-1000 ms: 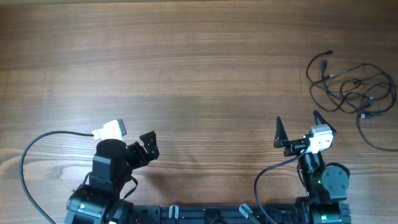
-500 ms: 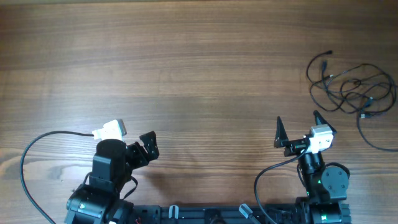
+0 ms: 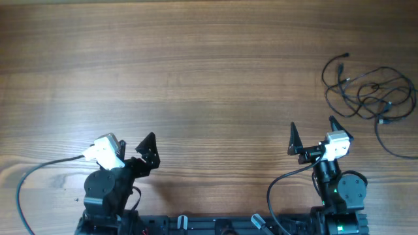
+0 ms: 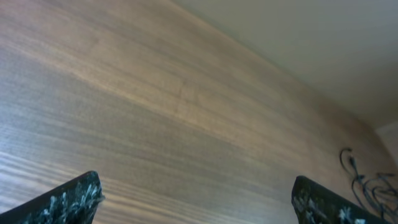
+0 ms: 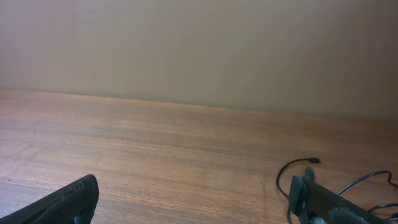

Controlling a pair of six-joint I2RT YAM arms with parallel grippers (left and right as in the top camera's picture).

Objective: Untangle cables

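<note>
Left gripper [image 4: 199, 202], right gripper [image 3: 312, 127]: jaws wide, empty. Cables [image 3: 369, 91]: loose tangle at far right of table [image 3: 196, 78], well apart from both. Risk: if you pinch several strands at once, the knot likely tightens.

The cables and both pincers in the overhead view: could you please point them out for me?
cables [image 3: 369, 98], overhead view, middle of the tangle.
left pincer [image 3: 154, 149], overhead view, midway between its fingertips.
right pincer [image 3: 312, 123], overhead view, midway between its fingertips.
</note>
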